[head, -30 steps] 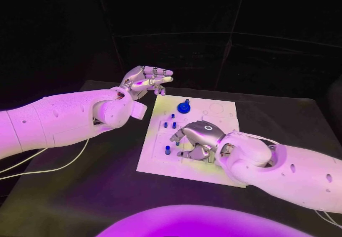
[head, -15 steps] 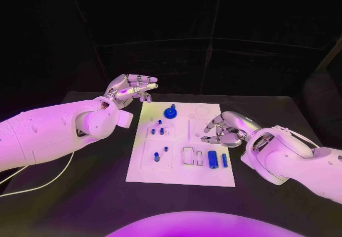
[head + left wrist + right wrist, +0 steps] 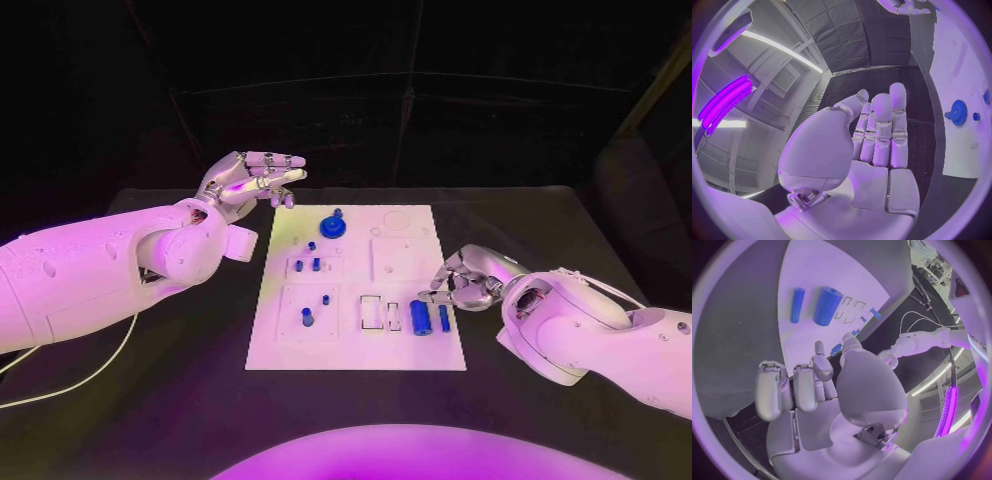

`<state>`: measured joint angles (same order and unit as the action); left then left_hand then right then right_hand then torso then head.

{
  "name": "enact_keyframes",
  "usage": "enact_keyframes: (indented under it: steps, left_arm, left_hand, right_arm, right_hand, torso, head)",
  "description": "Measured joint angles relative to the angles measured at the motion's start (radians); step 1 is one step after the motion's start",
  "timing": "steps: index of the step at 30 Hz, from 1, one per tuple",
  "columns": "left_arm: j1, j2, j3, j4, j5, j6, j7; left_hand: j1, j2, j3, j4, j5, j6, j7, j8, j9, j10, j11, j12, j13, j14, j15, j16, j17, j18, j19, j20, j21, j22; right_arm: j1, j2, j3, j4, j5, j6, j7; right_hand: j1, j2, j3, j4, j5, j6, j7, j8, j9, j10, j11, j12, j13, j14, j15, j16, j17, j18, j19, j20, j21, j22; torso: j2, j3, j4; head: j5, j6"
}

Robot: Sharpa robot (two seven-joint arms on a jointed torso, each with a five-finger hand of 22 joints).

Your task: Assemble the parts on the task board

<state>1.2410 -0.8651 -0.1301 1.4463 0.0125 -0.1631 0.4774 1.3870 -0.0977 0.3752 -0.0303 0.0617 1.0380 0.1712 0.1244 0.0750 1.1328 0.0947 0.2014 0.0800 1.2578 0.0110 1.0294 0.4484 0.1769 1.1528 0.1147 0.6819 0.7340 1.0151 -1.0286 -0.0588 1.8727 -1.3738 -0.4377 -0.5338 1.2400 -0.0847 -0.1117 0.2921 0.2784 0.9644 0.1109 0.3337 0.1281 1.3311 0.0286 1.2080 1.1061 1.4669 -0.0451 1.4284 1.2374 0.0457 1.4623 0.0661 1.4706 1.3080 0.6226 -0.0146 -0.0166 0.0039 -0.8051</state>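
The white task board (image 3: 356, 345) lies in the middle of the black table. A blue gear (image 3: 333, 226) sits near its far edge, and several small blue pegs (image 3: 307, 264) stand on its left half. A thick blue cylinder (image 3: 421, 318) and a thin one (image 3: 444, 318) lie side by side near the board's right edge; the right wrist view shows them too (image 3: 827, 305). My right hand (image 3: 464, 281) hovers just beyond them at that edge, its fingers (image 3: 811, 385) curled in, holding nothing. My left hand (image 3: 248, 180) is raised off the board's far left corner, fingers (image 3: 882, 130) straight, empty.
Black table (image 3: 159, 400) surrounds the board, with a white cable (image 3: 72, 385) trailing on its left side. Dark curtain walls stand behind the table. The gear (image 3: 959, 112) shows past my left hand's fingers.
My right hand has drawn back from over the board's near middle to its right edge, uncovering the two blue cylinders. The left hand keeps its pose. The head camera has shifted.
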Motion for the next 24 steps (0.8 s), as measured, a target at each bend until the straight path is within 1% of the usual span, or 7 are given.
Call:
enact_keyframes:
  steps: [2, 6, 8, 10, 24]
  left_arm:
    - [0.0, -0.002, -0.001, 0.0, 0.0, 0.0, 0.0]
    - [-0.001, -0.004, -0.001, 0.0, 0.0, 0.0, 0.0]
    - [-0.001, -0.004, -0.001, 0.0, 0.0, 0.0, 0.0]
    - [-0.001, -0.004, -0.001, 0.0, 0.0, 0.001, 0.0]
    - [-0.001, -0.006, -0.002, 0.0, 0.0, 0.002, 0.0]
  left_hand:
    - [0.0, 0.0, 0.0, 0.0, 0.0, 0.0, 0.0, 0.0, 0.0, 0.0, 0.0, 0.0, 0.0, 0.0, 0.0, 0.0, 0.0, 0.0, 0.0, 0.0, 0.0, 0.0]
    - [0.0, 0.0, 0.0, 0.0, 0.0, 0.0, 0.0, 0.0, 0.0, 0.0, 0.0, 0.0, 0.0, 0.0, 0.0, 0.0, 0.0, 0.0, 0.0, 0.0, 0.0, 0.0]
    - [0.0, 0.0, 0.0, 0.0, 0.0, 0.0, 0.0, 0.0, 0.0, 0.0, 0.0, 0.0, 0.0, 0.0, 0.0, 0.0, 0.0, 0.0, 0.0, 0.0, 0.0, 0.0]
    - [0.0, 0.0, 0.0, 0.0, 0.0, 0.0, 0.0, 0.0, 0.0, 0.0, 0.0, 0.0, 0.0, 0.0, 0.0, 0.0, 0.0, 0.0, 0.0, 0.0, 0.0, 0.0]
    - [0.0, 0.0, 0.0, 0.0, 0.0, 0.0, 0.0, 0.0, 0.0, 0.0, 0.0, 0.0, 0.0, 0.0, 0.0, 0.0, 0.0, 0.0, 0.0, 0.0, 0.0, -0.001]
  right_arm:
    - [-0.006, 0.005, 0.0, -0.001, -0.01, 0.008, -0.014]
    - [-0.016, 0.013, 0.0, -0.003, -0.031, 0.022, -0.035]
    - [-0.019, 0.017, 0.0, -0.004, -0.041, 0.029, -0.043]
    - [-0.02, 0.021, 0.0, -0.006, -0.052, 0.036, -0.051]
    - [-0.042, 0.054, 0.0, -0.028, -0.089, 0.087, -0.079]
  right_hand:
    - [-0.017, 0.001, -0.013, 0.0, -0.005, -0.001, -0.001, 0.008, 0.001, 0.007, 0.0, 0.011, 0.014, 0.0, 0.0, 0.001, 0.007, 0.0, 0.002, 0.002, 0.0, 0.0]
    - [-0.022, -0.002, -0.02, 0.001, -0.005, -0.003, -0.003, 0.015, 0.002, 0.007, 0.0, 0.012, 0.024, 0.0, 0.0, 0.005, 0.011, 0.0, 0.002, 0.002, 0.0, 0.0]
    - [-0.026, 0.002, -0.028, 0.001, -0.005, -0.003, -0.003, 0.02, 0.003, 0.007, 0.0, 0.012, 0.027, 0.0, 0.0, 0.006, 0.013, 0.0, 0.002, 0.002, 0.0, 0.0]
    - [-0.029, 0.006, -0.028, 0.001, -0.005, -0.003, -0.003, 0.02, 0.003, 0.007, 0.0, 0.016, 0.03, 0.0, 0.0, 0.006, 0.014, 0.0, 0.002, 0.002, 0.0, 0.0]
    - [-0.029, 0.006, -0.034, 0.001, -0.009, -0.003, -0.003, 0.035, 0.005, 0.011, -0.004, 0.026, 0.047, 0.0, 0.0, 0.011, 0.03, 0.0, 0.002, 0.002, 0.008, 0.0]
  torso:
    - [0.0, -0.0001, 0.0002]
    - [0.0, -0.0002, 0.0002]
    - [0.0, -0.0005, 0.0002]
    - [0.0, -0.0007, 0.0003]
    - [0.0, -0.0009, 0.0014]
  head:
    - [0.0, -0.001]
    - [0.0, -0.001]
    - [0.0, -0.001]
    - [0.0, -0.001]
    - [-0.001, -0.004]
